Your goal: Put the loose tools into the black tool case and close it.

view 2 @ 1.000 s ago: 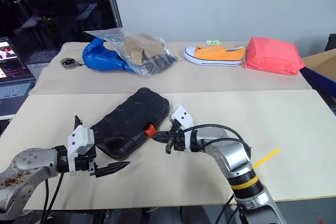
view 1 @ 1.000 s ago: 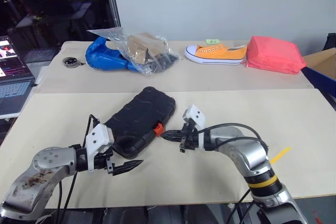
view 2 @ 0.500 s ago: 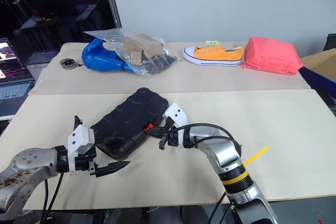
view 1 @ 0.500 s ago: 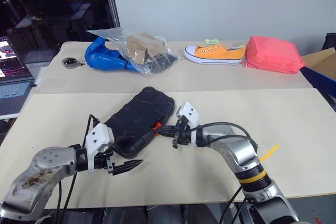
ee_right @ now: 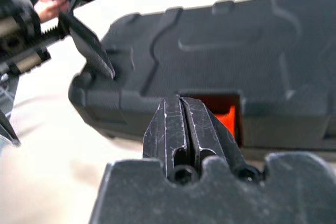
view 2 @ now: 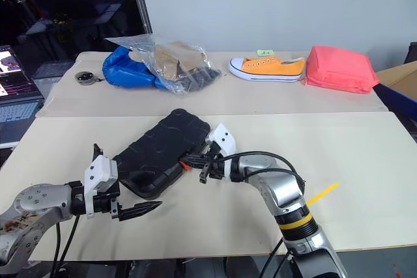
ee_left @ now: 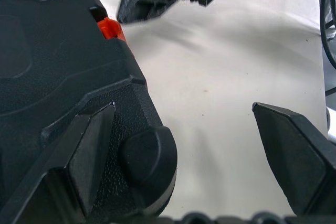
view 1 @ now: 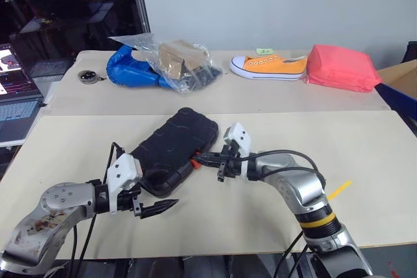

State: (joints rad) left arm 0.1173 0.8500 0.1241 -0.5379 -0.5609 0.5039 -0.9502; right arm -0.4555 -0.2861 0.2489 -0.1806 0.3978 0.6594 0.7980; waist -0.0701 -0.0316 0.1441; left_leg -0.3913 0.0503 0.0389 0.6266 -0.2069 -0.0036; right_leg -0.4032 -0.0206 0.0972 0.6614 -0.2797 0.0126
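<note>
**R end effector at the latch – case shut, last step in hand**

Black ribbed plastic clamshell tool case [view 1: 174, 150] lies closed on the beige tabletop [view 1: 365, 154], set diagonally, near-centre, w/ its small orange latch [view 1: 194, 159] on the edge facing the robot's right. No loose tools visible on the tabletop around it, so loading looks done; what's left is prob. securing the latch.

What changed over the last sec: the right end effector [view 1: 199, 158] has come in from just beside the case to right at the latch, tips now at or touching the orange tab. Its two black fingers are pressed together, nothing held between them; the right wrist view shows the paired tips [ee_right: 184, 124] aimed straight at the orange recess. Case itself hasn't shifted. Reads as a poke/press on the latch rather than a grasp. Can't tell whether the latch has snapped home yet.

Left end effector [view 1: 153, 208] hasn't moved: jaws spread wide, empty, at the case's near corner. In the left wrist view one finger [ee_left: 79, 161] sits over the corner of the case while the other stands clear over bare tabletop. Could be bracing; contact not certain.

Far side, unrelated: blue boxing glove w/ clear plastic packet [view 1: 156, 63], orange sneaker [view 1: 268, 66], pink-red cushion [view 1: 340, 67].

Risk: pushing w/ closed tips may slide the case instead of clicking the latch if the left doesn't hold it.
</note>
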